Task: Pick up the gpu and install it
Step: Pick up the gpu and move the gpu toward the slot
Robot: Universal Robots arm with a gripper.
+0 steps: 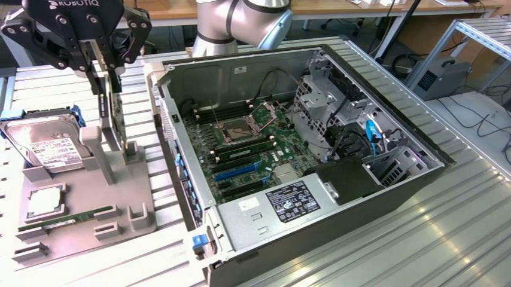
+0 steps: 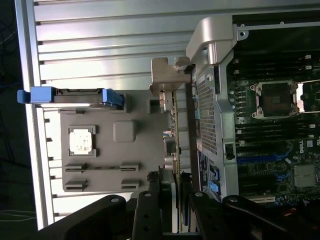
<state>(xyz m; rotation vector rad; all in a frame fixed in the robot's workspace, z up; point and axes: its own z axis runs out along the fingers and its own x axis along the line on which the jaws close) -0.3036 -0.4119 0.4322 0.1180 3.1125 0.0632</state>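
the arm [image 1: 239, 24] reaches in from the far side of the table [image 1: 447, 227], and its gripper [image 1: 106, 69] hangs fingers-down over the grey holder tray [image 1: 80, 197], at the exterior view's left of the open computer case [image 1: 239, 72]. the gripper is closed narrowly on the top edge of the gpu [image 1: 108, 116], one finger on each flat face. the gpu stands on edge, seen nearly edge-on, its lower edge down among the tray's uprights; whether it sits in its slot cannot be told. in the wrist view the gpu [image 2: 178, 130] passes between the gripper [image 2: 173, 192] fingers as a thin line running parallel to the case's perforated side wall [image 2: 207, 115], just beside it, with the pale metal bracket [image 2: 167, 75] at the end away from the fingers. the exterior view adds the hard drive [image 1: 48, 146] and the memory stick [image 1: 68, 216] on the tray, and the motherboard [image 1: 248, 149] inside the case.
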